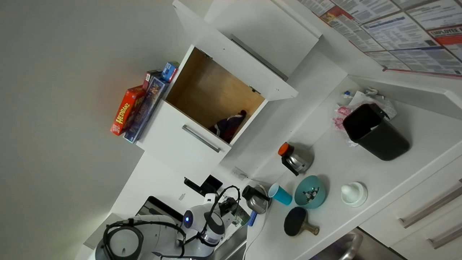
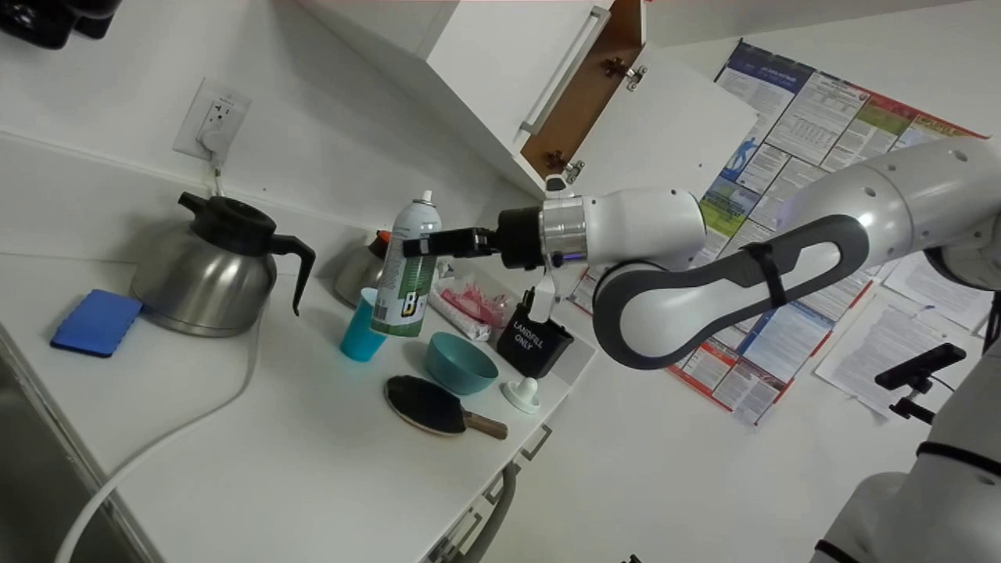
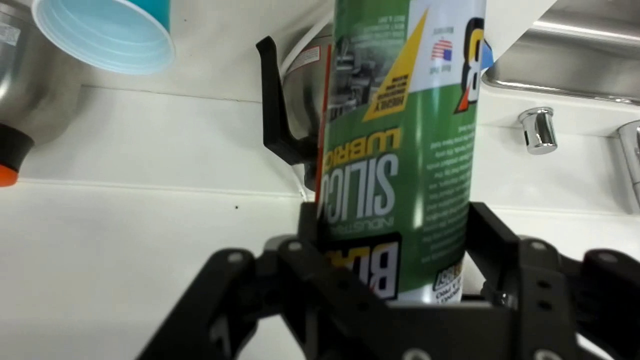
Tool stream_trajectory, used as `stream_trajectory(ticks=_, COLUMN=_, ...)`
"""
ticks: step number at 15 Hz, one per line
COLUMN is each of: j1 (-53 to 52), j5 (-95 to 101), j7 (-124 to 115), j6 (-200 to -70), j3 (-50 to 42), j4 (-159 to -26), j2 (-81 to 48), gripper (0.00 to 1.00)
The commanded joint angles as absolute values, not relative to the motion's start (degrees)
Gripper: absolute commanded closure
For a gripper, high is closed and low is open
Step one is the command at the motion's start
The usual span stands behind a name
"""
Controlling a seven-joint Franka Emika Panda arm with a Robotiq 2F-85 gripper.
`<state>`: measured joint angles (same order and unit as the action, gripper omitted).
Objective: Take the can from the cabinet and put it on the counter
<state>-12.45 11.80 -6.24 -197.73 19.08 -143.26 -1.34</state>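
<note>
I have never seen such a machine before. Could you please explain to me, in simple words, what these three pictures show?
The machine is a robot arm. Two pictures come from cameras standing outside it; the third comes from a camera on its wrist. Its black gripper is closed on a green-and-white spray can, whose printing appears upside down in the wrist view. The can seems to hang in the air over the white counter. On that counter stand, among other things, a steel jug, a blue cup, a teal bowl and a black bin marked LANDFILL ONLY. Above it is a white cabinet with a door open.
</note>
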Motion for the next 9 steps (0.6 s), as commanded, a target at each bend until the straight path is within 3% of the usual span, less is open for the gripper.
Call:
stream_trajectory(ticks=1, j1=-12.4, j5=10.4, j7=-5.3, j6=-197.7, j3=19.0, j4=-142.7, j2=-2.2, gripper=0.52)
stream_trajectory(ticks=2, j1=-12.4, j5=10.1, j7=-4.8, j6=-197.7, j3=19.0, j4=-142.4, j2=-2.9, gripper=0.27)
stream_trajectory(ticks=6, j1=-12.5, j5=10.2, j7=-4.8, j6=-197.7, j3=19.0, j4=-142.6, j2=-3.6, gripper=0.27)
stream_trajectory(ticks=7, j1=-12.5, j5=10.1, j7=-4.0, j6=-197.9, j3=18.7, j4=-142.6, j2=-3.5, gripper=0.52)
stream_trajectory(ticks=9, j1=-13.3, j5=9.8, j7=-2.1, j6=-199.4, j3=17.7, j4=-142.3, j2=-4.1, gripper=0.52)
